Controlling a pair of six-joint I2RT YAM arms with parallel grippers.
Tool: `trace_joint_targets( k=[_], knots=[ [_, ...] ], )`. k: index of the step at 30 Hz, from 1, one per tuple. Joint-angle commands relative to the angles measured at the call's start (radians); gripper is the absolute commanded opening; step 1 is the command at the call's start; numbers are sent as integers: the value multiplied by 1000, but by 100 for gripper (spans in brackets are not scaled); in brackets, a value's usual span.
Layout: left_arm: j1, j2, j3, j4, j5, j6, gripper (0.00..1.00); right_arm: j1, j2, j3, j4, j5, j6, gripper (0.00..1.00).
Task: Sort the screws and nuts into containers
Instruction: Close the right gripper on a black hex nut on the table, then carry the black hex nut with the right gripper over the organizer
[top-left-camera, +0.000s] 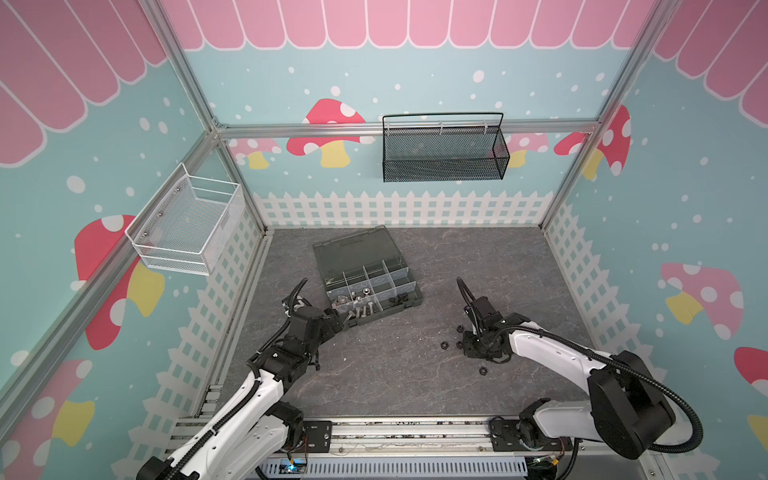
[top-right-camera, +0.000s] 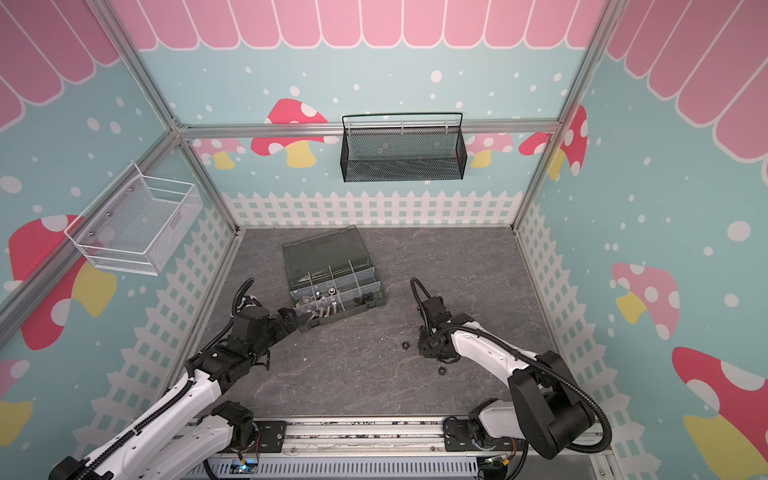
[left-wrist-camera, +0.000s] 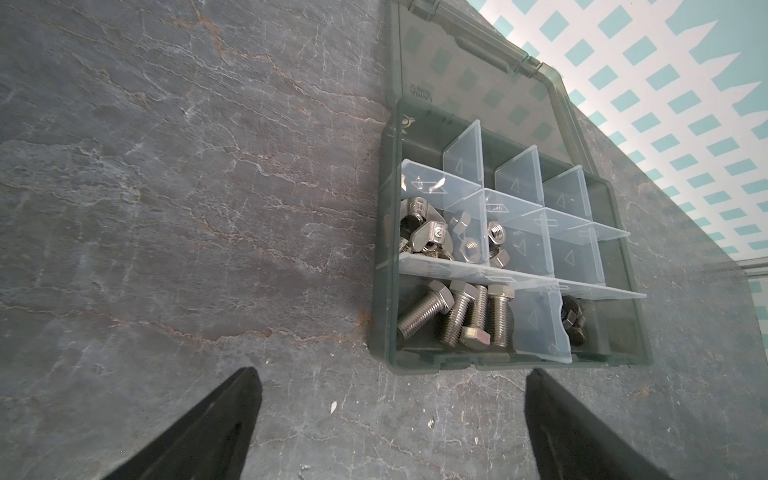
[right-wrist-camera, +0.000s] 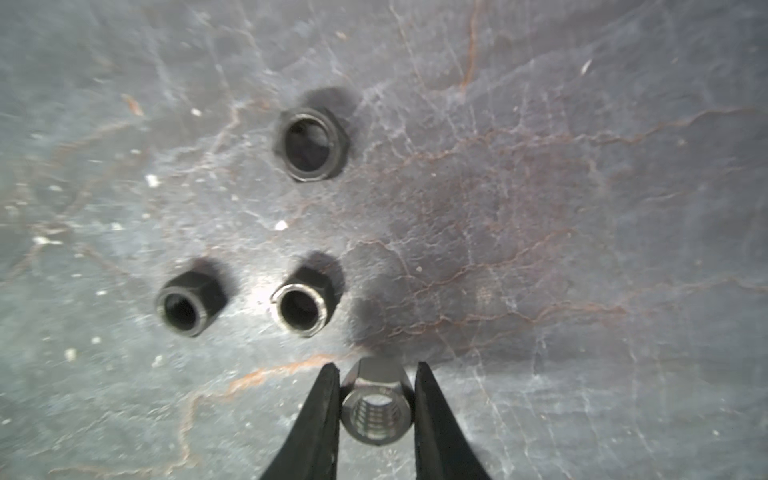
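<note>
Right of the box (top-left-camera: 386, 311), and nearer the arm bases than it is, the right gripper (right-wrist-camera: 376, 368) points down at the table (right-wrist-camera: 582, 208). Its fingers (right-wrist-camera: 320, 415) are almost together, pinching a grey nut (right-wrist-camera: 376, 415) by two opposite flats, the threaded hole facing the wrist camera. Whether the nut is clear of the table I cannot tell. Just past it, farther from the fingers, three black nuts (right-wrist-camera: 311, 143) lie flat, apart from one another and untouched. Both top views show loose black nuts as dots around this gripper, well apart from the box; one nut (top-right-camera: 441, 370) lies on the side away from the box.

At the box's front left corner sits the left gripper (left-wrist-camera: 392, 376), its fingers (left-wrist-camera: 232, 415) spread wide with nothing between them, tips just short of the front wall. The box is open, lid (left-wrist-camera: 469, 62) swung back. Silver screws (left-wrist-camera: 457, 316) are heaped in the front compartment nearest that corner. Black pieces (left-wrist-camera: 573, 320) lie in the next front compartment along, too dark to name. Behind the screws, in the middle row, sit wing nuts (left-wrist-camera: 432, 235) and silver hex nuts (left-wrist-camera: 496, 239), split by a clear divider (left-wrist-camera: 465, 166).
</note>
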Motion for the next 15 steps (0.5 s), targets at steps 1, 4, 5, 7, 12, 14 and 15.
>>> trace_joint_targets(
  k=[1, 4, 5, 7, 12, 14, 15],
  knots=[
    [9, -4, 14, 1, -19, -6, 100, 11, -41, 63, -25, 1, -12, 5],
    [9, 1, 15, 0, -19, -7, 100, 26, -53, 109, -23, 14, -27, 5],
    [9, 2, 15, 1, -17, -11, 100, 32, -49, 130, -23, 19, -34, 4],
    [9, 5, 15, 2, -16, -14, 100, 53, -35, 172, -23, 31, -45, 4],
    [9, 13, 16, 4, -13, -12, 100, 131, 57, 305, -7, 71, -68, 4],
    [9, 15, 14, 5, -11, -12, 100, 168, 116, 375, -1, 82, -83, 3],
    [9, 16, 15, 5, -11, -12, 100, 181, 139, 405, 5, 85, -92, 3]
  ],
)
